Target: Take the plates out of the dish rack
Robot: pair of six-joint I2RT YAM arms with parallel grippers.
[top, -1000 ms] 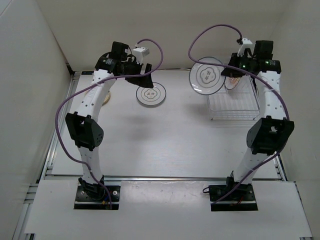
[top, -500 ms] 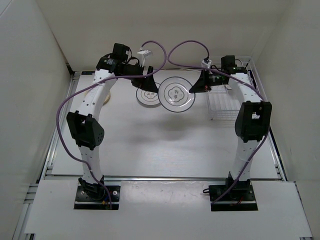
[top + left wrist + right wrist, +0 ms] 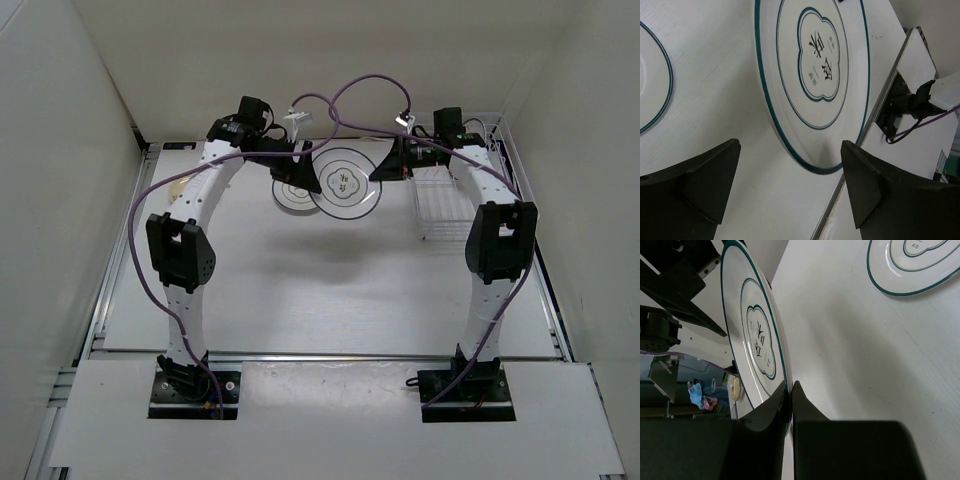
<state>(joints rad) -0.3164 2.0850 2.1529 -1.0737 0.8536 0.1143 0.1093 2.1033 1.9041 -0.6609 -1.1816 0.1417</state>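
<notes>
The right gripper pinches the ringed plate — barely, I think — and it could slip before the open left gripper grabs.

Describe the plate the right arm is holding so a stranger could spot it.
Look at the far middle of the table, just left of the wire dish rack. There a white plate with dark rings is pinched at its rim by the right fingers. Unlike the similar plate lying flat beside it, this one hangs in the air.
</notes>
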